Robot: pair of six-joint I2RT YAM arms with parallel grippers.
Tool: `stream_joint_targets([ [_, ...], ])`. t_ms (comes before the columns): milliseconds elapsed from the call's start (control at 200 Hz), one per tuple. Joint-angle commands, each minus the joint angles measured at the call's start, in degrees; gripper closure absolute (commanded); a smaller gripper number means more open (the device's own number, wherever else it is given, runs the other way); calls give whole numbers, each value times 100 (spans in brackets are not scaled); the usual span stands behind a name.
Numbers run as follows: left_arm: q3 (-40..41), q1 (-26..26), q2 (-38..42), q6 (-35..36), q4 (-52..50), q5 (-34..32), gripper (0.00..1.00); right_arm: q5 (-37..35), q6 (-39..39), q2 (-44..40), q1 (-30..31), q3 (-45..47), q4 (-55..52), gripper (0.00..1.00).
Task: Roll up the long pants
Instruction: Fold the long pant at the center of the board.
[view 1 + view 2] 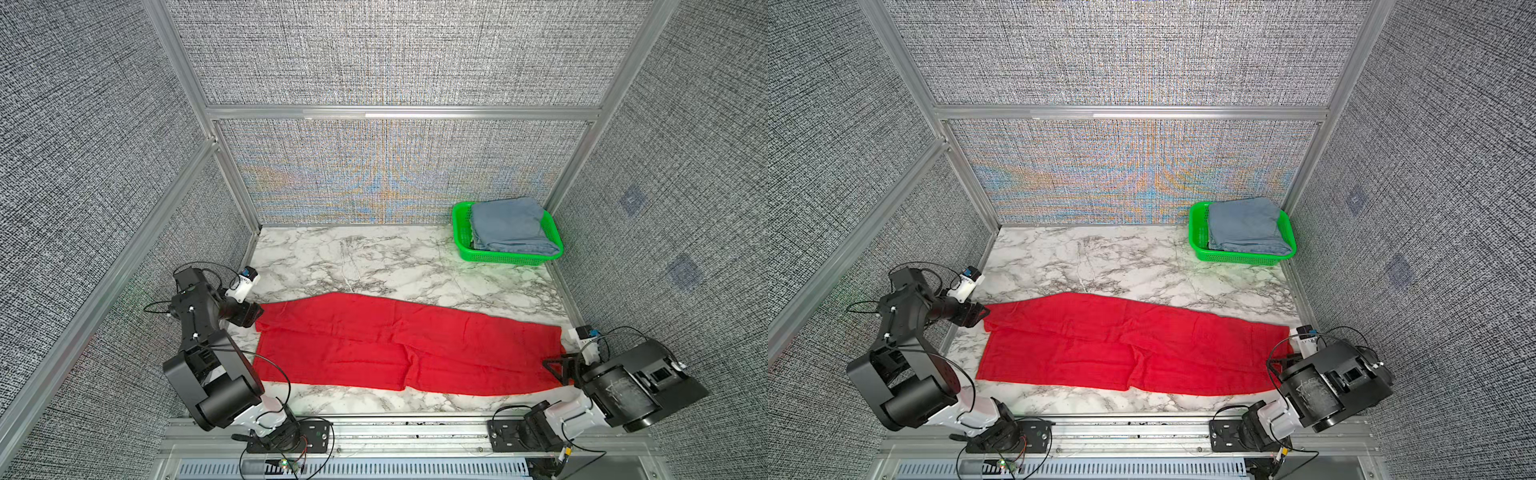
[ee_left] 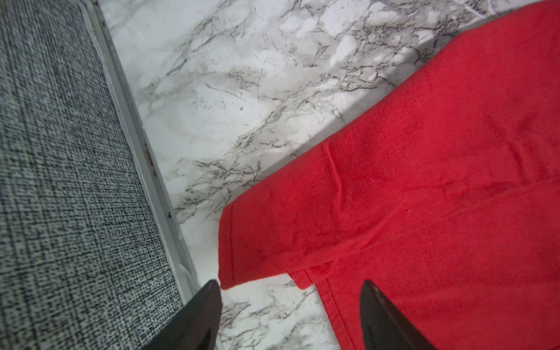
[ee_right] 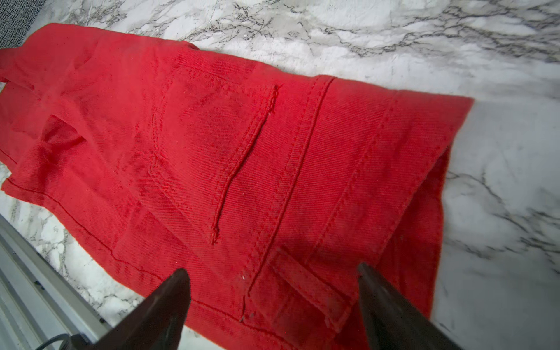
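The long pants (image 1: 395, 345) (image 1: 1121, 345) lie flat and lengthwise across the marble table, bright red, leg hems to the left and waistband to the right. My left gripper (image 1: 254, 314) (image 1: 980, 312) is at the far leg's hem. In the left wrist view it (image 2: 291, 283) is open, with one fingertip over the red cloth (image 2: 424, 181) and the other beside the wall rail. My right gripper (image 1: 555, 368) hovers at the waist end. It (image 3: 271, 268) is open over the waistband and a belt loop, near a back pocket (image 3: 212, 151). Neither gripper holds anything.
A green basket (image 1: 461, 232) (image 1: 1196, 232) stands in the far right corner with a folded blue-grey garment (image 1: 511, 226) (image 1: 1246, 226) in it. Textured walls with aluminium rails (image 2: 145, 169) close in the table (image 1: 374, 266) on three sides. The arm bases sit on the front rail.
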State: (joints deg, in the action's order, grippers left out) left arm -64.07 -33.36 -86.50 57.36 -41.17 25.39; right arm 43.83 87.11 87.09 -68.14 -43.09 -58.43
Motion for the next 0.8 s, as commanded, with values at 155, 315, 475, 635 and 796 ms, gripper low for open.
stream_joint_targets([
  [155, 650, 295, 447, 168, 1433, -1376, 22, 73, -89, -27, 2, -25, 68, 11],
  [315, 1069, 304, 558, 488, 1536, -1633, 22, 89, -124, -6, 2, -51, 87, 11],
  [475, 1373, 304, 559, 891, 1856, -1789, 24, 70, -137, -36, 3, -64, 92, 11],
  [635, 1497, 304, 505, 1290, 2153, -2028, 33, 55, -168, -125, 3, -3, 118, 11],
  [796, 1302, 304, 351, 1204, 2213, -2006, 50, 47, -197, -165, 7, 60, 167, 11],
])
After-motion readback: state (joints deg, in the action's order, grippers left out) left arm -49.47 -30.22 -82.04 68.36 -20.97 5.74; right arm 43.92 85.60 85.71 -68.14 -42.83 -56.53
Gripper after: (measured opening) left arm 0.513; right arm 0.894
